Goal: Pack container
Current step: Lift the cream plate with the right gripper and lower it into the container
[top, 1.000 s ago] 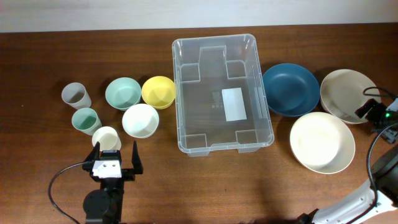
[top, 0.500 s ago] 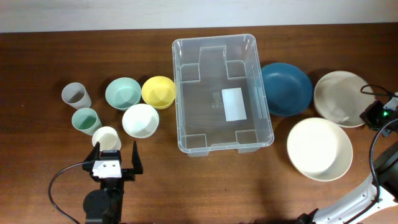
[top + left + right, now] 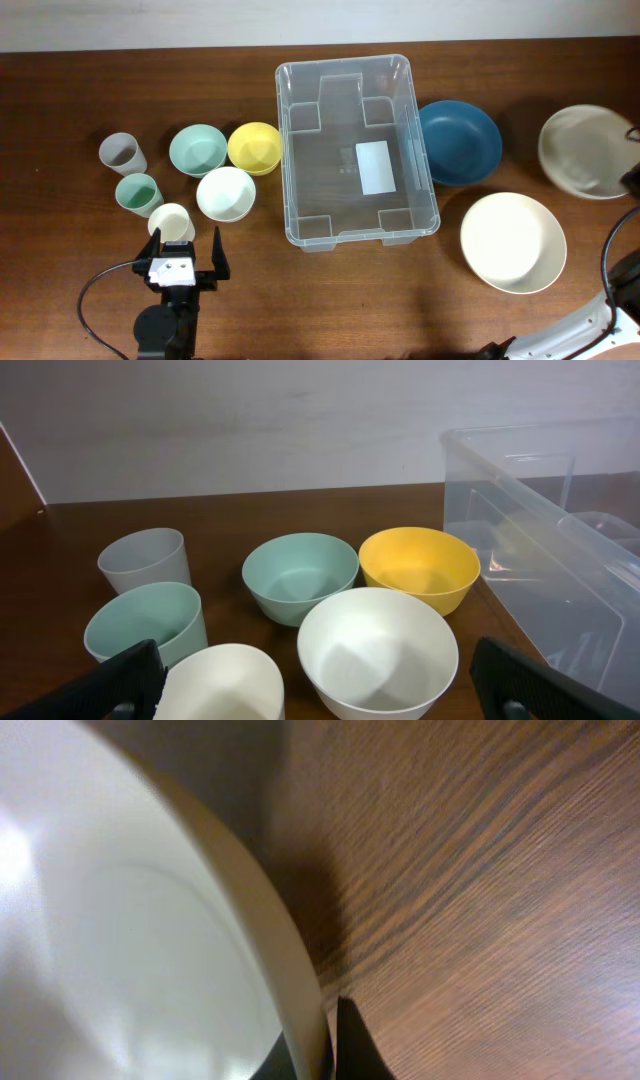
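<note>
1. The container [image 3: 357, 150] sits open at centre frame on the tabletop [image 3: 60, 300]
2. Left fingers [image 3: 115, 682] spread wide, empty, lower left
3. Right fingers [image 3: 352, 1042] pinch the beige bowl [image 3: 120, 940] rim, far right

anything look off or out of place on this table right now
Only the large beige round bowl at the far right: it looks tilted and blurred, its rim pinched in the right tool. The clear plastic rectangular bin sits flat, empty.
</note>
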Robot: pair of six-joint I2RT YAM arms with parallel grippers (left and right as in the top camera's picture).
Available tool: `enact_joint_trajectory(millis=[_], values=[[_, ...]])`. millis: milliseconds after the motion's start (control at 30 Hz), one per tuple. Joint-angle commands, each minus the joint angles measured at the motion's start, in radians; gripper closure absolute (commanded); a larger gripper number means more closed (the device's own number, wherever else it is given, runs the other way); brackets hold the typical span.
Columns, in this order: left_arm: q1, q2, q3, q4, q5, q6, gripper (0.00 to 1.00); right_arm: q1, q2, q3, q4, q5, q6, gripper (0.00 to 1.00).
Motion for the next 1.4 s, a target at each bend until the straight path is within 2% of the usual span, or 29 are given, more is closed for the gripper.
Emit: enact_joint_trajectory(millis=[0,200,400,600,800,933,1167,1367], values=[[0.001,0.000,-0.007,0.003,0.008,0.016,0.01,0.019,-0.107,0.135,-0.064,-0.114,0.008,0.96],[0.001,0.000,-0.007,0.003,0.008,0.016,0.01,0.143,-0.165,0.299,-0.232,-0.226,-0.051,0.96],[0.001,0.000,-0.007,0.003,0.008,0.016,0.01,0.423,-0.230,0.395,-0.307,-0.196,-0.091,0.96],[0.001,0.000,-0.007,0.003,0.008,0.016,0.01,0.832,-0.212,0.396,-0.276,0.096,-0.095,0.96],[0.001,0.000,-0.007,0.003,0.008,0.016,0.01,1.119,-0.113,0.396,-0.212,0.413,-0.101,0.96],[0.001,0.000,-0.007,0.003,0.008,0.016,0.01,1.207,-0.055,0.396,-0.192,0.533,-0.096,0.96],[0.001,0.000,-0.007,0.003,0.008,0.016,0.01,1.211,0.014,0.387,-0.191,0.531,-0.014,0.96],[0.001,0.000,-0.007,0.003,0.008,0.016,0.01,1.207,0.114,0.386,-0.159,0.504,-0.016,0.96]])
